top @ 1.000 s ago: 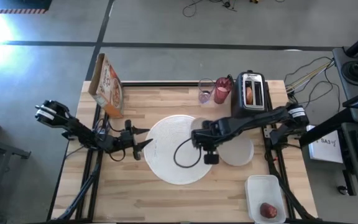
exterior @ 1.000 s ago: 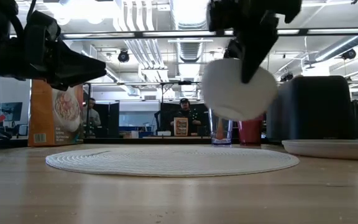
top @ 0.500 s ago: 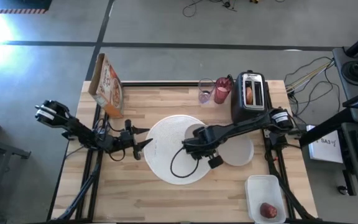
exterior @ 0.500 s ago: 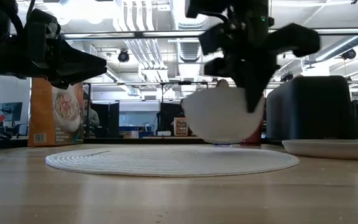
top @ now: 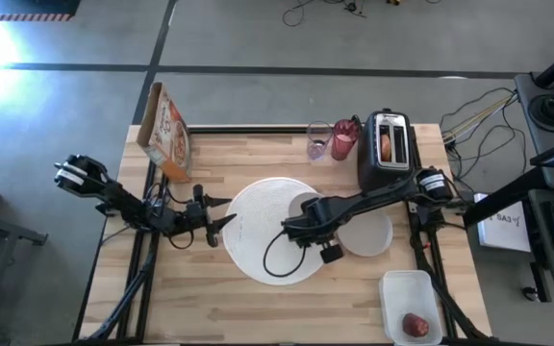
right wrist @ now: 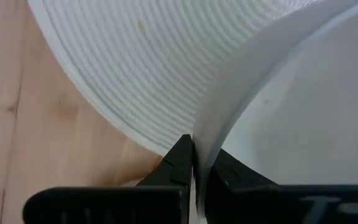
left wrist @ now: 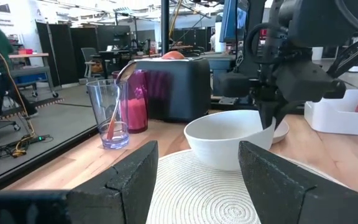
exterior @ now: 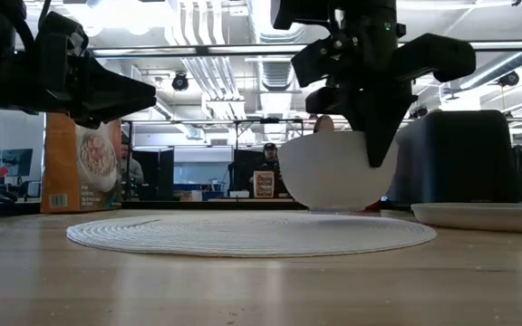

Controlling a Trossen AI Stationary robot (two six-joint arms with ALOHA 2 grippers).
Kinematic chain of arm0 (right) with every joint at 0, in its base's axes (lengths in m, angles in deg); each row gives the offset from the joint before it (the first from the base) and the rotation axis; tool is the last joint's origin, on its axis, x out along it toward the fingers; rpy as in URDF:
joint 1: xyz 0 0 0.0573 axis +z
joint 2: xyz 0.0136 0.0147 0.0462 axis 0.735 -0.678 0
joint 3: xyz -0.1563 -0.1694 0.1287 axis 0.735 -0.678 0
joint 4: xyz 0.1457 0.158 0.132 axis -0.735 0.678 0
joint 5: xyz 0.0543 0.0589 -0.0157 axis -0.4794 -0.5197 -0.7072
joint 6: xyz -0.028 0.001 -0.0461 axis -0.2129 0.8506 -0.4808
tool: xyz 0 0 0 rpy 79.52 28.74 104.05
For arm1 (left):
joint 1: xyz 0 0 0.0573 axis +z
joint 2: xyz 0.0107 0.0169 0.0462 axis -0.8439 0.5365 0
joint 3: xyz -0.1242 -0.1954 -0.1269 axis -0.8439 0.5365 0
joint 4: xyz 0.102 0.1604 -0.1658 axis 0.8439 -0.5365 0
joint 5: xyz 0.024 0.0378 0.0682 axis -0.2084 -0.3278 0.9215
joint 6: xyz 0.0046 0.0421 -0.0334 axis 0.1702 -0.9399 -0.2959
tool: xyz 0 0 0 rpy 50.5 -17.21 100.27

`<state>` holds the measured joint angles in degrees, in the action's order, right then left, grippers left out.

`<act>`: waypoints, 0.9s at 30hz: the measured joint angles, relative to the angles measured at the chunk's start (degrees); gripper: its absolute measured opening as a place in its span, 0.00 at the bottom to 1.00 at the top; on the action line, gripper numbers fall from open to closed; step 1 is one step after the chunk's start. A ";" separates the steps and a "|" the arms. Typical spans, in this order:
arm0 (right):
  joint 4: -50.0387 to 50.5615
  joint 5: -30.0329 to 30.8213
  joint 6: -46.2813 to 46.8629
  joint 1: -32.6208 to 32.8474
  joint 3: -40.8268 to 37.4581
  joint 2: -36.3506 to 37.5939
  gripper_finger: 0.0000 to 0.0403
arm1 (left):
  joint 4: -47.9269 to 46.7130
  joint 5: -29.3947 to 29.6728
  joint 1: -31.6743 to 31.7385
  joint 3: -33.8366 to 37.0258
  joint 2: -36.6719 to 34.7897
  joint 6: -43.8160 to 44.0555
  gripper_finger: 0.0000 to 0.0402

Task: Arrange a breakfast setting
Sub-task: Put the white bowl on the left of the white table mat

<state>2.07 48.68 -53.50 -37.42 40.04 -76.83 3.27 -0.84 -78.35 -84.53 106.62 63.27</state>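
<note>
My right gripper [top: 303, 221] is shut on the small white bowl [exterior: 338, 172], which is low over the far right part of the large round white woven mat [top: 272, 235]. The bowl's base does not touch the mat. My left gripper [top: 223, 213] is open and empty, held above the mat's left edge. The bowl also shows in the left wrist view [left wrist: 229, 143]. The small grey plate [top: 371, 235] lies on the table right of the mat. The pink tumbler [top: 344, 140] and a clear glass holding the orange-handled spoon [top: 317, 142] stand at the back. The bagel half [top: 385, 144] sticks out of the toaster. My right gripper holds the bowl by its rim [right wrist: 199, 146] on the bowl's near right side, one finger inside [right wrist: 232, 169] and one outside [right wrist: 178, 160]. The fingers come from above, pointing down. The bowl is upright, its base a little above the mat.
A black toaster [top: 389, 146] stands at the back right. A cereal box [top: 166, 130] stands at the back left. A white container [top: 412, 306] with the red apple [top: 414, 325] sits at the near right corner.
My right gripper has carried the bowl toward the table's left and down, from above the mat's right edge to low over the mat. The bowl has stayed in the hold and come upright.
</note>
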 joint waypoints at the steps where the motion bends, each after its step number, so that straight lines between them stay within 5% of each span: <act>1: -0.25 -0.02 0.21 0.00 0.00 0.00 0.02 | 0.00 0.00 0.02 0.00 0.01 0.01 0.52; 8: -1.16 -0.02 -0.36 0.27 -0.02 -0.04 0.02 | 0.00 -0.02 0.00 -0.02 0.00 0.01 0.52; 16: -14.15 -0.02 -18.96 1.21 -0.02 -0.04 0.02 | 0.53 0.33 0.00 -0.07 0.00 -0.21 0.52; 27: -28.69 0.07 -29.95 0.59 -0.02 -0.60 0.02 | 6.34 0.50 0.01 -0.09 0.01 -0.21 0.52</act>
<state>-26.62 48.75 -83.44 -36.83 40.02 -77.43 9.61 -0.34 -78.34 -84.61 106.63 63.06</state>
